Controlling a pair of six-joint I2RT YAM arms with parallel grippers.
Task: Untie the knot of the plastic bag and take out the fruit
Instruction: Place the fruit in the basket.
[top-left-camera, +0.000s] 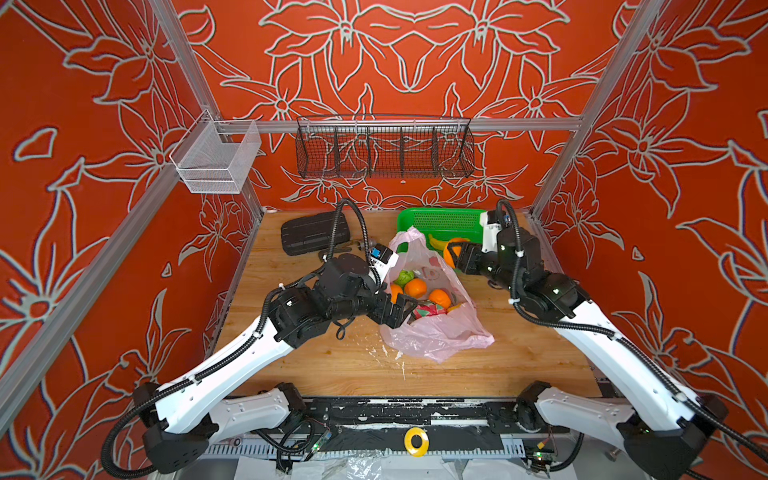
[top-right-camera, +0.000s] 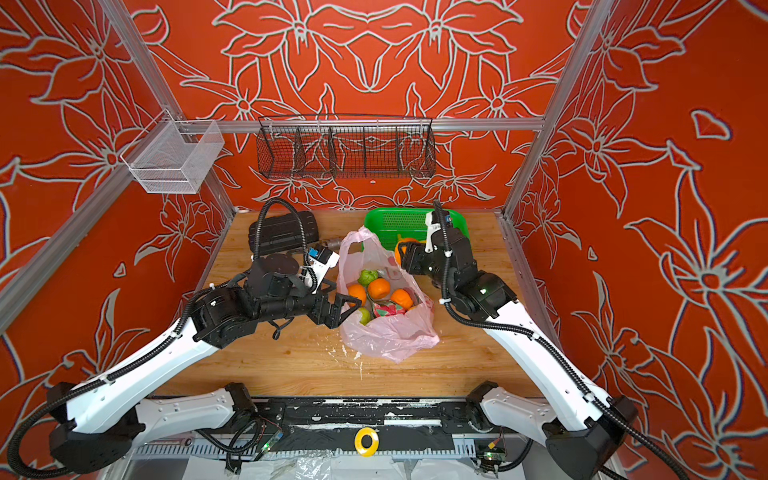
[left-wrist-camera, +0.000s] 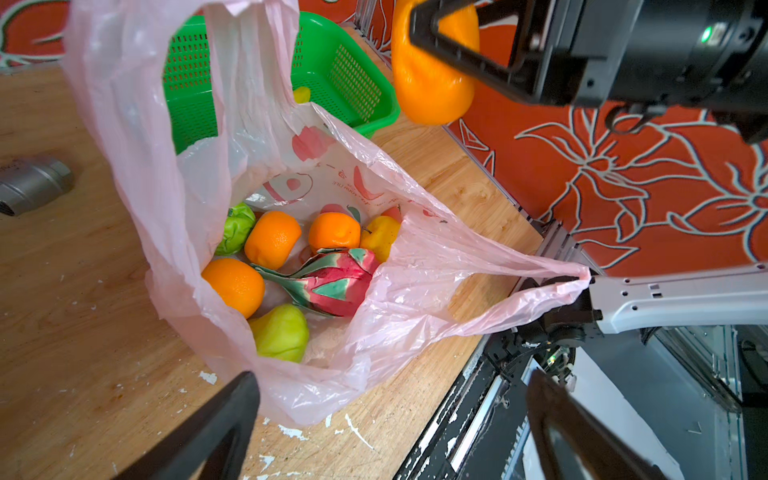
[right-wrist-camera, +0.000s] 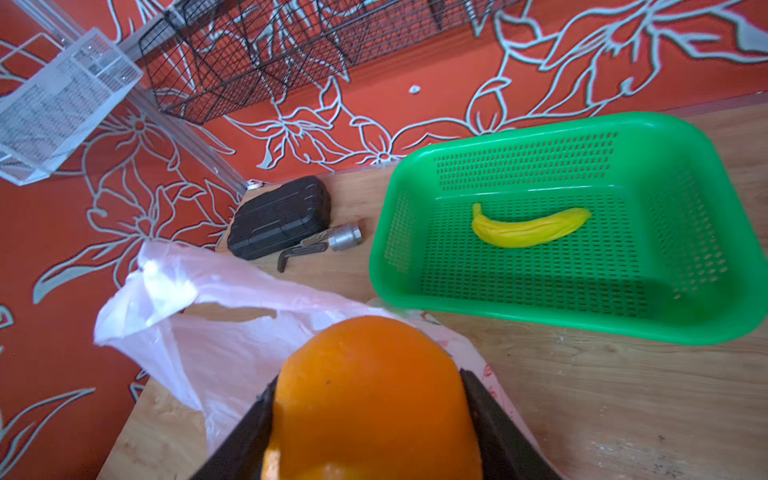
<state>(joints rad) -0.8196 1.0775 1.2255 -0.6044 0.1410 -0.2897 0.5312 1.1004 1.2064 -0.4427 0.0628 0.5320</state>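
Clamping 1 orange fruit (right-wrist-camera: 374, 419), right gripper (right-wrist-camera: 368, 376), 3 oranges (left-wrist-camera: 272, 239) in plastic bag (left-wrist-camera: 415, 299)

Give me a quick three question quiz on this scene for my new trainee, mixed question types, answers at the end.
1. True or false: the right gripper is shut on an orange.
2. What lies in the green basket? A, an apple; B, a banana; C, a lemon.
3. How many oranges show inside the plastic bag?
Key: 1 true; 2 B; 3 three.
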